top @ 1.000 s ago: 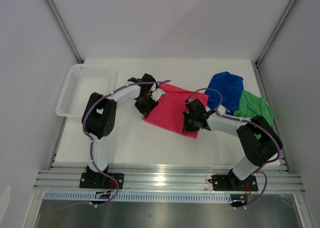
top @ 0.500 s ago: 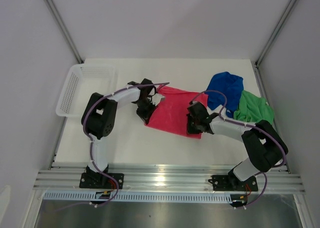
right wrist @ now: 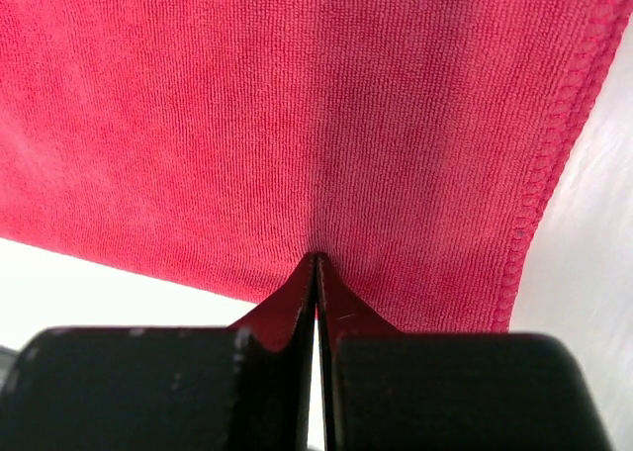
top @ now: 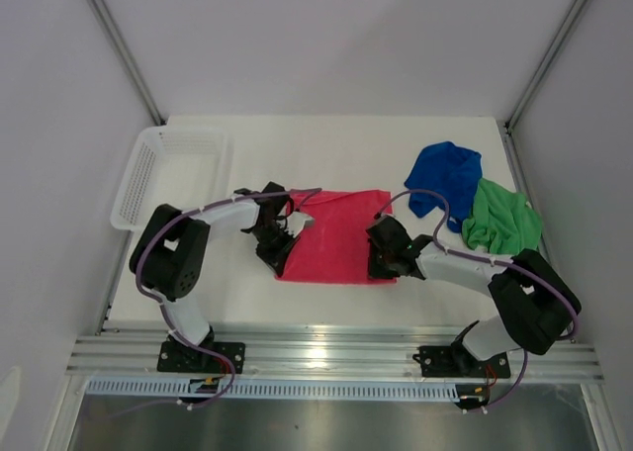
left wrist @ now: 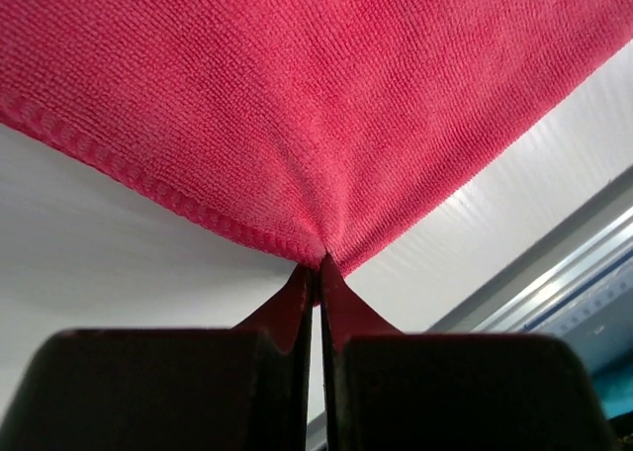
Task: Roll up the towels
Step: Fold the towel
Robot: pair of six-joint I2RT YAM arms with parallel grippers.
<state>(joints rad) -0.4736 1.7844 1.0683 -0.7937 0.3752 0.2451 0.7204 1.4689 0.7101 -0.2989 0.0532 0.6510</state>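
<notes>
**Both grippers clamped on the pink-red towel**

You see the pink-red towel [top: 336, 238] spread flat on the white table [top: 247, 298], toward the near edge and between the two arms.

The left gripper [top: 278, 245] sits at the towel's left side. In the left wrist view, its jaws are pressed together on a corner of the cloth. The fabric draws to a point at the pinch, and the stitched hem runs away on the left side.

The right gripper [top: 382, 261] sits at the towel's near right corner. In the right wrist view, its jaws are closed on the cloth's edge, just beside the hemmed side of the towel.

The blue towel [top: 447, 174] lies bunched at the far right of the table. It touches the green towel [top: 504, 222], which lies crumpled against the right edge. Neither gripper touches these two.

The white mesh basket [top: 148, 179] stands at the far left of the table, apart from all three towels.
</notes>
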